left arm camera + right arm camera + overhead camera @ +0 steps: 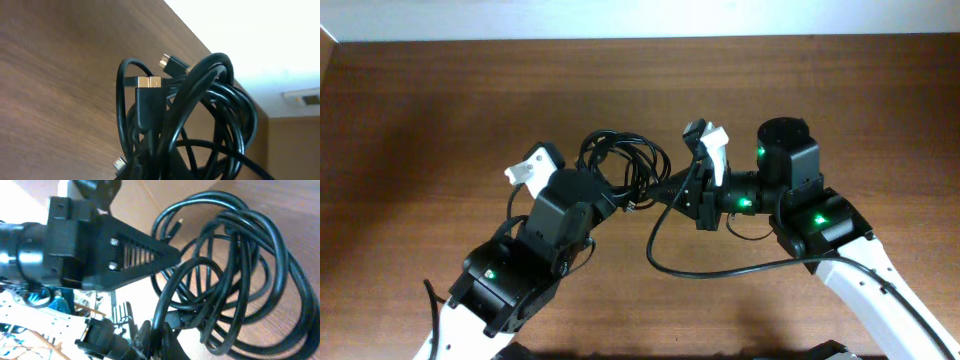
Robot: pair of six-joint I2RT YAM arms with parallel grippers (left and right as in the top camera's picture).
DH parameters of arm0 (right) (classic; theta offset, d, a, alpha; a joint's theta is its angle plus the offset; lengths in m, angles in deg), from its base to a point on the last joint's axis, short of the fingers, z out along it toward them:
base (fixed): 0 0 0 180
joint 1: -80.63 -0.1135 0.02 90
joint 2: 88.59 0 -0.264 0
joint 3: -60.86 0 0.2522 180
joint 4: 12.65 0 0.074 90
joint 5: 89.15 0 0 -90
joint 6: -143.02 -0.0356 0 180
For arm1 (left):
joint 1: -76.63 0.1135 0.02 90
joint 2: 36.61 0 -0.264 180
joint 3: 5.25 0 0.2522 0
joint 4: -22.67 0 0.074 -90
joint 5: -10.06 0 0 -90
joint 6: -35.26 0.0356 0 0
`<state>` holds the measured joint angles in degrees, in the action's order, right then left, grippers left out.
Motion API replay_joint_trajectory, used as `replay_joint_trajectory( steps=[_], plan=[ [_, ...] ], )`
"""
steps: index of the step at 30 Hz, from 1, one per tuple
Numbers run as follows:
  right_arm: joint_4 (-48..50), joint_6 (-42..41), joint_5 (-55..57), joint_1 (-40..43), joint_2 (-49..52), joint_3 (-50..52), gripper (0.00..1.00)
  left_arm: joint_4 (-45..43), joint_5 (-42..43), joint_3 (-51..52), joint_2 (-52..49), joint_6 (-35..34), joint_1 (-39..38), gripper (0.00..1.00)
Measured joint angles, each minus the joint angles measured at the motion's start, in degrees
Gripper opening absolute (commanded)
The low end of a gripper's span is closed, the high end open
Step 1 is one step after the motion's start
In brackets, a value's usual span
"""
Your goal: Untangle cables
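Coiled cables (623, 160), brown wooden table (420, 120)

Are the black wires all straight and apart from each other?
No, the cables are bunched together in one tangle of overlapping loops, with plugs sticking out of it.

Thin black cables (625, 165), tangled looping coil, metal plugs (150, 81) showing, possibly lifted

1. Overhead, the tips of the left gripper (603, 190) and right gripper (658, 190) are buried in the cables (625, 160), so you can't tell what either pinches.
2. In the left wrist view, the bundle is cut off at 6 o'clock and you can't see the fingers.
3. In the right wrist view, loops run off the edge at 4 o'clock, and the clutter at 8 o'clock is blurred.
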<state>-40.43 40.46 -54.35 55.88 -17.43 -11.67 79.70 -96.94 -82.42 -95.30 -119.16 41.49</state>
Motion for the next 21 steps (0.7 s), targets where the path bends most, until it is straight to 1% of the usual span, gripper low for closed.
replay_joint_trajectory(
  steps=[3,9,14,15,18,19,21],
  plan=[
    [0.6,-0.6,-1.7,0.0,0.0,0.0,0.04,0.0,-0.3,0.0,0.0,6.6,0.0,0.00],
    [0.6,-0.7,-2.4,0.0,0.0,0.0,0.04,0.0,-0.5,0.0,0.0,23.5,0.0,0.00],
    [-3.8,-0.7,-3.0,0.0,0.0,0.0,0.04,-0.1,-1.4,0.0,0.0,30.5,0.0,0.00],
    [-5.7,-0.8,-3.0,0.0,0.0,0.0,0.04,-0.4,-1.9,0.0,0.0,33.1,0.0,0.00],
    [-8.3,-0.8,-3.0,0.0,0.0,0.0,0.04,-0.6,-2.5,0.0,0.0,36.7,0.0,0.00],
    [-8.5,-0.8,-3.0,0.0,0.0,0.0,0.24,-0.6,-2.7,0.0,0.0,37.3,0.0,0.00],
    [-8.5,-0.7,-3.0,0.0,0.0,0.0,0.74,-0.6,-3.0,0.0,0.0,38.1,0.0,0.00]
  ],
)
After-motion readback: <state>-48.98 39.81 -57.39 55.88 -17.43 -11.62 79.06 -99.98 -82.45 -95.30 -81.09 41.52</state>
